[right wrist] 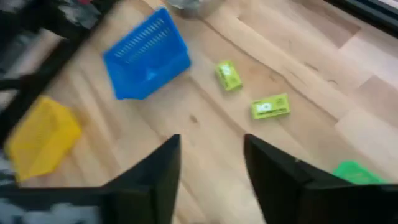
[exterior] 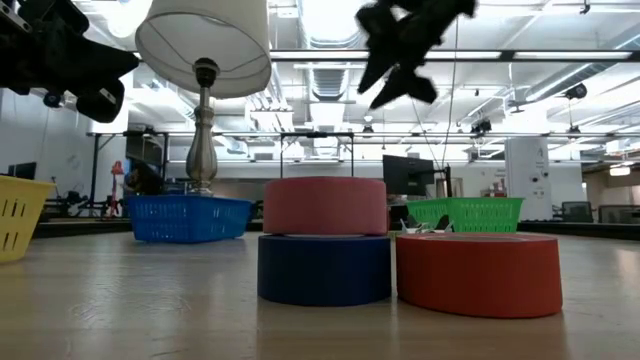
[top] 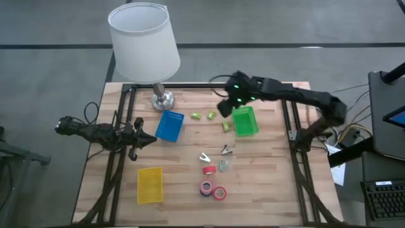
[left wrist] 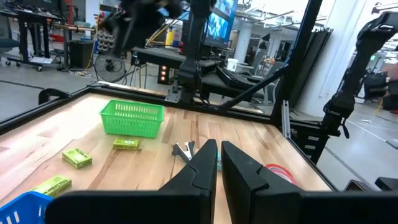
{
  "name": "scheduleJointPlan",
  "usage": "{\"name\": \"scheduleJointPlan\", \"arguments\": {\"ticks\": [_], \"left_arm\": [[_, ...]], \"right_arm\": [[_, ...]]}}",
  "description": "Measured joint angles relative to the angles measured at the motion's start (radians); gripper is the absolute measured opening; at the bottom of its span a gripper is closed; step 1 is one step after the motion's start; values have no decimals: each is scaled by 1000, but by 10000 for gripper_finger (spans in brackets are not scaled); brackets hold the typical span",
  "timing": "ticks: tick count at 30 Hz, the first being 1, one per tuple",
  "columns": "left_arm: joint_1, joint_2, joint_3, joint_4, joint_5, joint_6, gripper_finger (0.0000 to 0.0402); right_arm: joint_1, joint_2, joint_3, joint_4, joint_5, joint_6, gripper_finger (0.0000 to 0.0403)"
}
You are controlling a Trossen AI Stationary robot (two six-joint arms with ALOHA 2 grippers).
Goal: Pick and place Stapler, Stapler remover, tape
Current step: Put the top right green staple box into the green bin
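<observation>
Four tape rolls are near the table's near edge: a red one (top: 209,170) on its rim, a pink roll on a blue one (top: 206,187) (exterior: 325,205), and another red roll (top: 219,193) (exterior: 478,272). Two metal staple removers (top: 205,157) (top: 226,150) lie just beyond them, one also showing in the left wrist view (left wrist: 184,150). My right gripper (top: 223,109) (right wrist: 211,171) hangs open and empty in the air beside the green tray (top: 245,121). My left gripper (top: 144,139) (left wrist: 219,163) waits shut at the table's left, holding nothing. I cannot make out a stapler.
A blue tray (top: 169,125) (right wrist: 147,56) and a yellow tray (top: 150,185) (right wrist: 43,137) stand left of centre. Three small green boxes (top: 196,116) (top: 211,116) (top: 226,126) lie between the blue and green trays. A lamp (top: 144,44) stands at the far edge.
</observation>
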Motion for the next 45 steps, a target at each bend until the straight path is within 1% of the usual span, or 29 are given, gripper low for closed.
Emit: {"name": "scheduleJointPlan", "arguments": {"ticks": [5, 8, 12, 15, 18, 21, 24, 30, 45], "left_arm": [[0, 0, 0, 0, 0, 0, 26], [0, 0, 0, 0, 0, 0, 26], [0, 0, 0, 0, 0, 0, 26], [0, 0, 0, 0, 0, 0, 26], [0, 0, 0, 0, 0, 0, 26], [0, 0, 0, 0, 0, 0, 26], [0, 0, 0, 0, 0, 0, 26], [0, 0, 0, -3, 0, 0, 26], [0, 0, 0, -7, 0, 0, 26]], "right_arm": [[-12, 204, 206, -155, 19, -72, 265], [-24, 314, 297, -235, 20, -106, 302], [-41, 438, 410, -338, 21, -209, 342], [-48, 525, 486, -413, 28, -292, 362], [-53, 606, 554, -458, 50, -354, 368], [-55, 670, 618, -470, 46, -385, 368], [-55, 734, 673, -517, 46, -418, 368], [-54, 804, 737, -531, 50, -456, 368], [-57, 876, 713, -513, 79, -488, 369]]}}
